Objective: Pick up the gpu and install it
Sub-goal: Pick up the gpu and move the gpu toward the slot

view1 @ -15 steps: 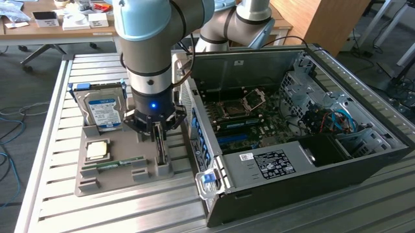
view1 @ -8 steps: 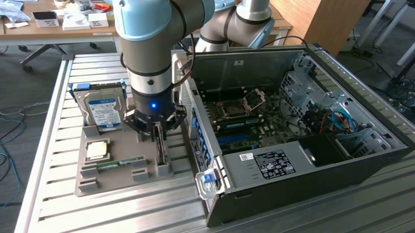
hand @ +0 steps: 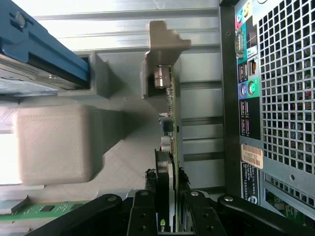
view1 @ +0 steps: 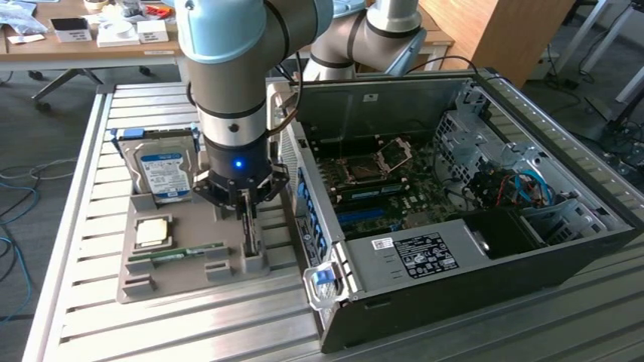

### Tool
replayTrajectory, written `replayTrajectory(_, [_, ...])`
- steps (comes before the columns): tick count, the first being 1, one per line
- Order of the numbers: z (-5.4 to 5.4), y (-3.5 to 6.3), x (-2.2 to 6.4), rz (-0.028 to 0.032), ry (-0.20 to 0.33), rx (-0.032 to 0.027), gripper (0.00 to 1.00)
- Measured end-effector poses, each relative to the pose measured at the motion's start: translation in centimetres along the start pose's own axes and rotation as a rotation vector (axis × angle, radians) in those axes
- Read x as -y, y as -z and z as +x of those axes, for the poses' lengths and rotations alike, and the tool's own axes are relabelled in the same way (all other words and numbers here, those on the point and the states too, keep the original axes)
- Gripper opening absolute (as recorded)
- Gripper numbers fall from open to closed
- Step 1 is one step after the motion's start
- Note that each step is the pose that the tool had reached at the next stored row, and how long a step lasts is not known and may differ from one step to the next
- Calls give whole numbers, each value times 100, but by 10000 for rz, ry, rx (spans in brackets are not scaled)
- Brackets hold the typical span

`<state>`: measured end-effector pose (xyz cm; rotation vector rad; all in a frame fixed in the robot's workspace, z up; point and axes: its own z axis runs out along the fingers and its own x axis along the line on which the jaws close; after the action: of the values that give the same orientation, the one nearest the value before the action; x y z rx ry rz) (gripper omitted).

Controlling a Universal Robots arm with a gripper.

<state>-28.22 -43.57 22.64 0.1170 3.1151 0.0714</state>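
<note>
The gpu (view1: 250, 240) stands on edge in a slot of the grey holder tray (view1: 191, 275), between the tray's other parts and the open computer case (view1: 473, 256). My gripper (view1: 246, 210) hangs straight down over it. In the wrist view the card's green board edge (hand: 174, 110) runs up to a grey holder post (hand: 160, 54). My gripper (hand: 167, 178) straddles the card's near end, with one black fingertip (hand: 149, 177) against each face. The card still sits in its slot.
On the tray lie a blue-labelled hard drive (view1: 164, 173), a square processor (view1: 153, 231) and a RAM stick (view1: 186, 251). The case lies on its side with the motherboard (view1: 397, 185) exposed. Its perforated rear panel (hand: 288, 98) is close beside the card.
</note>
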Motion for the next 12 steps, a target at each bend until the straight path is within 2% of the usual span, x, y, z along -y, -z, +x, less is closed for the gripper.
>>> replayTrajectory(6, [0, 0, 0, -1, 4, 0, 27])
replayTrajectory(12, [0, 0, 0, -10, 320, -15, 27])
